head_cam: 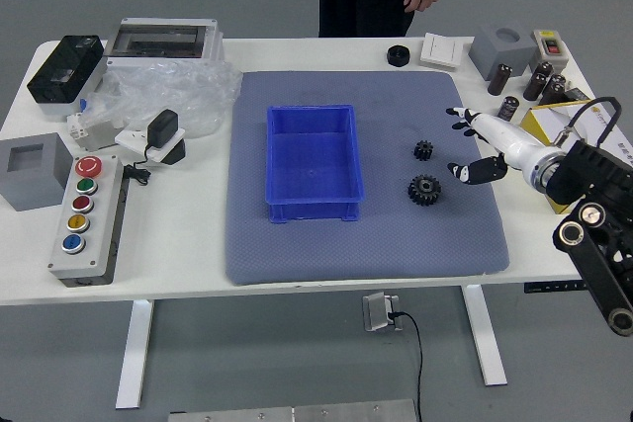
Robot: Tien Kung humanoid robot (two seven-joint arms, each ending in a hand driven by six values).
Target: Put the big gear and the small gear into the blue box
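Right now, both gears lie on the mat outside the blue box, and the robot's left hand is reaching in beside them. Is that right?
Not quite: the head view shows the robot's right hand reaching in there, not the left. The big gear and small gear do lie on the mat outside the blue box.

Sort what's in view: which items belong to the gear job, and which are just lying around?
Job:
- big gear
- small gear
- blue box
- right hand

Lying about:
- button panel
- plastic bag
- yellow box
- black round object
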